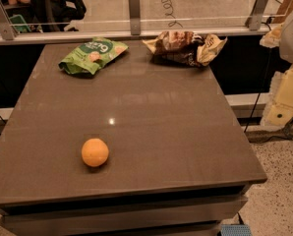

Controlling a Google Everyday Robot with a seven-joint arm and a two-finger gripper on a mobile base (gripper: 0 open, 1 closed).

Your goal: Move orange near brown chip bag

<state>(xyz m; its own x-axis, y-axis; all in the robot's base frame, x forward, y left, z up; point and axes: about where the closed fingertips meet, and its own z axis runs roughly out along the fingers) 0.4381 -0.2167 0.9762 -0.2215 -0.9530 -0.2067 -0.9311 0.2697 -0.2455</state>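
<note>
Hanging right of the brown table [156, 102], pincer [284, 101] sits far from orange [95, 152].

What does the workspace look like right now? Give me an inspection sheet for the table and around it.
Surface: glossy grey-brown rectangular tabletop.
Job's things: small round orange fruit front left; wrinkled dark brown foil chip bag back right, far apart.
Clutter: bright green snack bag back left.
Gripper: in view; pale arm parts at right edge, beside the table.
Cables: coiled cable behind the glass; dark cable hanging at right.
Surroundings: glass barrier behind, speckled floor.
</note>
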